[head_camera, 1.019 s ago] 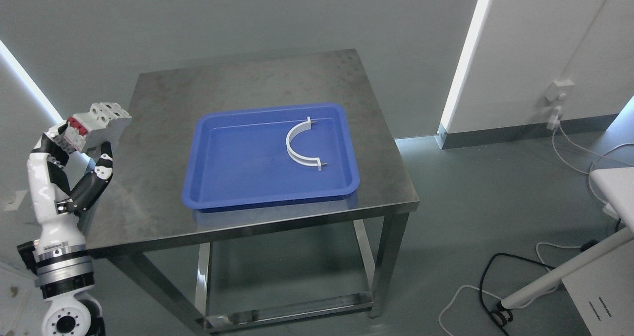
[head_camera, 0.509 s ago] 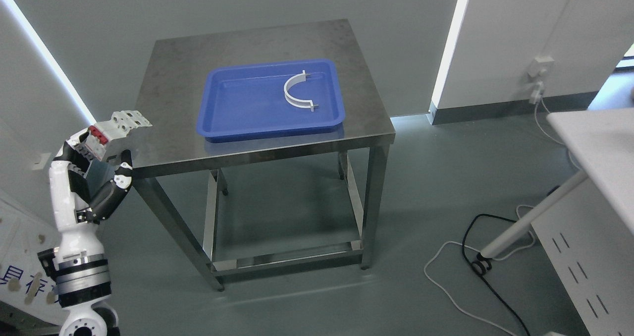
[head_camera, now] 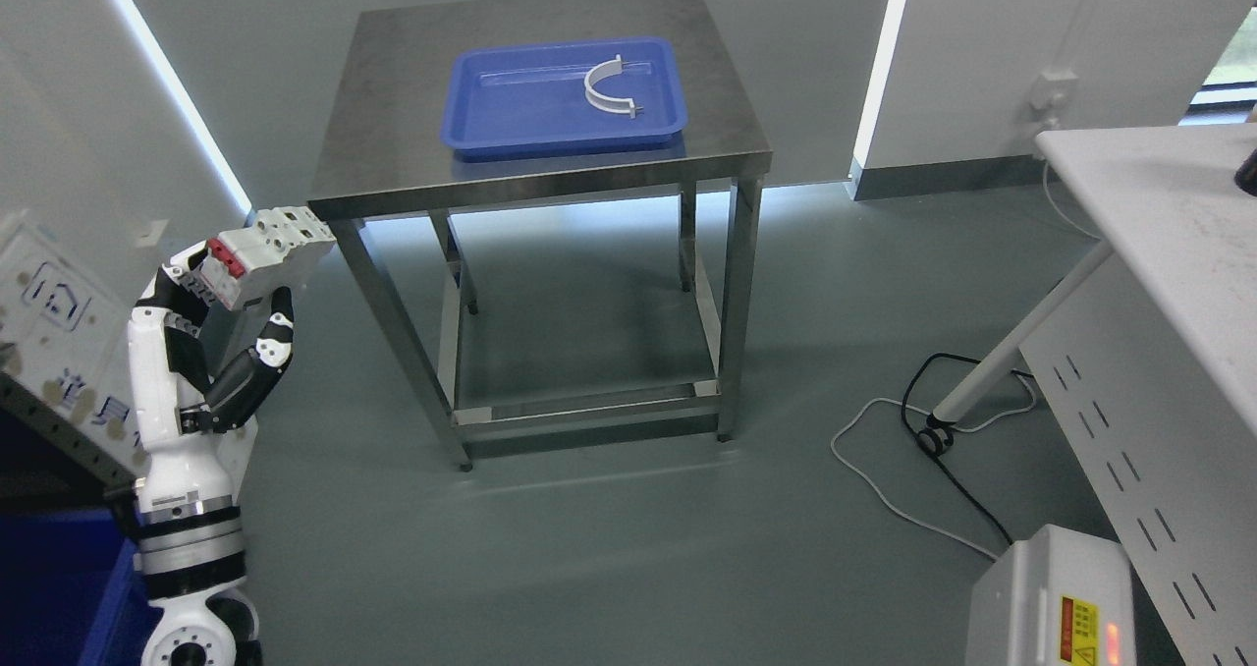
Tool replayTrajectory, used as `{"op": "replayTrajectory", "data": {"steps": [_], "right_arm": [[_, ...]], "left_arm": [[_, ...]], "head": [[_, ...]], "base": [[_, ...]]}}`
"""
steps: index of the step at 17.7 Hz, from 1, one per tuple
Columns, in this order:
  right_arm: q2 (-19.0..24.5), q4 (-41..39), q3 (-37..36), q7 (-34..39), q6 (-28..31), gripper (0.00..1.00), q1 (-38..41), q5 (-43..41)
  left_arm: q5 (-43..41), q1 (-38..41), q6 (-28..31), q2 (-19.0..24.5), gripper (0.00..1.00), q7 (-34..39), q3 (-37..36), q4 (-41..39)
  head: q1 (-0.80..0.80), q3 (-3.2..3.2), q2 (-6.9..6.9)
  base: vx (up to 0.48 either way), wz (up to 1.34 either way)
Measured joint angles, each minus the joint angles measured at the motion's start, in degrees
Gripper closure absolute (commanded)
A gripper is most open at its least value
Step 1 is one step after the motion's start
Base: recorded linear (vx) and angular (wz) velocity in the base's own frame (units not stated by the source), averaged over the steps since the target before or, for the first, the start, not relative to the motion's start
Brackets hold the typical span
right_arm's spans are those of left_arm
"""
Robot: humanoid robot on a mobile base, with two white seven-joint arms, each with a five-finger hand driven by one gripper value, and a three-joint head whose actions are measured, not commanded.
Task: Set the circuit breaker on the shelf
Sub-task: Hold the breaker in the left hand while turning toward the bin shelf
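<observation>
My left hand [head_camera: 234, 298] is raised at the picture's left and shut on a white circuit breaker [head_camera: 270, 253] with red switches. The breaker is held in the air, level with the near left corner of the steel table [head_camera: 393, 136] and to its left. A shelf edge [head_camera: 39, 420] with a blue bin [head_camera: 59, 587] shows at the far lower left, mostly cut off. The right arm is out of view.
A blue tray [head_camera: 511, 106] on the steel table holds a white curved bracket [head_camera: 609, 88]. A white table [head_camera: 1169, 244] stands at the right, with cables [head_camera: 923, 430] on the floor and a grey box [head_camera: 1056, 597] at the lower right.
The whole picture has shifted: the camera has backed away from the steel table, which now sits higher and smaller. The left hand keeps hold of the breaker. The shelf edge has come into view.
</observation>
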Motion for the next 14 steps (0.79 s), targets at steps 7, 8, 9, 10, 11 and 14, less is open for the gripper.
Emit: {"op": "replayTrajectory", "data": {"steps": [7, 8, 9, 10, 11, 14], "right_arm": [[0.0, 0.0, 0.0, 0.0, 0.0, 0.00, 0.0, 0.0], [0.0, 0.0, 0.0, 0.0, 0.0, 0.00, 0.0, 0.0], [0.0, 0.0, 0.0, 0.0, 0.0, 0.00, 0.0, 0.0], [0.0, 0.0, 0.0, 0.0, 0.0, 0.00, 0.0, 0.0], [0.0, 0.0, 0.0, 0.0, 0.0, 0.00, 0.0, 0.0], [0.0, 0.0, 0.0, 0.0, 0.0, 0.00, 0.0, 0.0]], "left_arm": [[0.3, -7.0, 2.0, -0.2, 0.84, -3.8, -0.5, -0.3], [0.4, -7.6, 2.1, -0.2, 0.84, -4.5, -0.5, -0.3], [0.4, -8.1, 2.1, -0.2, 0.84, -5.2, -0.5, -0.3], [0.4, -8.6, 2.1, -0.2, 0.84, -5.9, -0.4, -0.3], [0.4, -9.1, 2.1, -0.3, 0.84, -6.8, -0.4, -0.3], [0.4, -11.3, 2.6, 0.2, 0.84, -11.7, -0.4, -0.4]], "head": [[0.00, 0.00, 0.00], [0.00, 0.00, 0.00], [0.00, 0.00, 0.00], [0.00, 0.00, 0.00], [0.00, 0.00, 0.00], [0.00, 0.00, 0.00]], "base": [[-0.405, 0.50], [-0.320, 0.93], [-0.245, 1.03], [-0.245, 1.03], [-0.216, 1.09], [-0.187, 1.23]]}}
